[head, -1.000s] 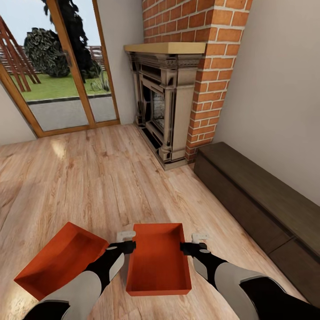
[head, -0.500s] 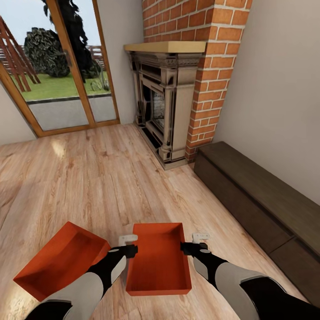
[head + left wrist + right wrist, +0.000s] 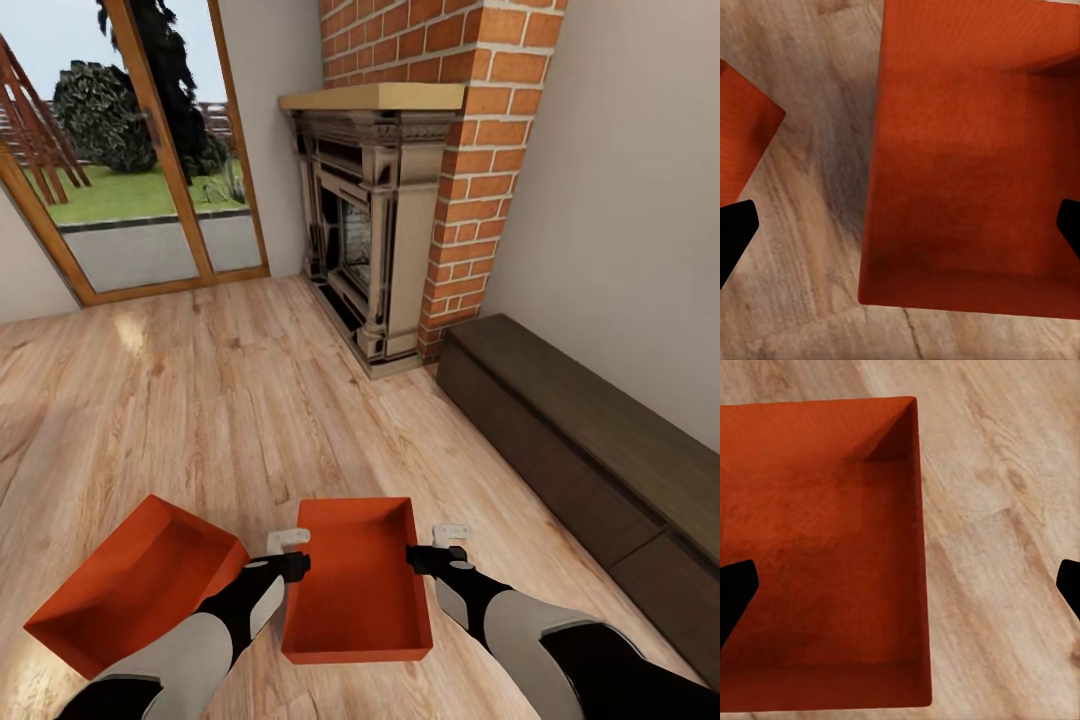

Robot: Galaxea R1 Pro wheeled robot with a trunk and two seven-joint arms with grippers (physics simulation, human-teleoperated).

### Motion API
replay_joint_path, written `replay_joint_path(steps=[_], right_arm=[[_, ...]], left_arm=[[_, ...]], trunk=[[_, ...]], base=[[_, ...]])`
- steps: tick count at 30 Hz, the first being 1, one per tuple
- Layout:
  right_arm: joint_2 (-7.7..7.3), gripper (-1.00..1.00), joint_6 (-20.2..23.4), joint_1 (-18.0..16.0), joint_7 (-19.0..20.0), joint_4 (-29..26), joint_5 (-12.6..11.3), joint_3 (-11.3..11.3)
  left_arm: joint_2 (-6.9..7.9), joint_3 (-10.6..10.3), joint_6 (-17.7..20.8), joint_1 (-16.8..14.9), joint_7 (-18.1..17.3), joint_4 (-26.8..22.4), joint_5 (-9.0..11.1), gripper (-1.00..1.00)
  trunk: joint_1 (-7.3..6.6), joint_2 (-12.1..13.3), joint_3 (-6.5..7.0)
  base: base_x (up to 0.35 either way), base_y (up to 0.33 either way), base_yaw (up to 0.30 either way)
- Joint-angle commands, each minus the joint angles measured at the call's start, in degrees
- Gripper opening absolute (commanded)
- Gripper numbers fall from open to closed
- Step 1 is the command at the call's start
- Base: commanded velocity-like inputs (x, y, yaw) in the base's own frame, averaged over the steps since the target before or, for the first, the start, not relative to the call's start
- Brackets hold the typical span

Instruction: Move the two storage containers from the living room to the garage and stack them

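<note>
- Straddling the nearer storage container, the left gripper sits at its 9 o'clock wall and the right gripper at its 3 o'clock wall, both with jaws spread and grasping nothing.
- The second container lies tilted at 8 o'clock in the head view, just beside the left forearm.
- Both bins rest on the living room's wood-plank floor, with the fireplace toward 12 o'clock.
- Risk: if the fingers close off the thin walls, the bin could slip or tip; the left arm may also nudge the tilted bin.
</note>
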Motion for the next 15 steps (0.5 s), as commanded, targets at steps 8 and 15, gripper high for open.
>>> replay_joint_path(steps=[8, 15], right_arm=[[0.14, 1.0, -0.28, -0.07, -0.44, 0.17, -0.66, 0.54], [0.05, 1.0, -0.27, -0.07, -0.48, 0.17, -0.66, 0.5]], left_arm=[[-0.01, -0.02, 0.28, -0.04, 0.2, -0.23, 0.55, 1.0], [-0.01, -0.02, 0.28, -0.04, 0.2, -0.2, 0.51, 1.0]], trunk=[[1.76, -3.25, -1.48], [3.3, -6.05, -2.74]], base=[[0.0, 0.0, 0.0], [0.0, 0.0, 0.0]])
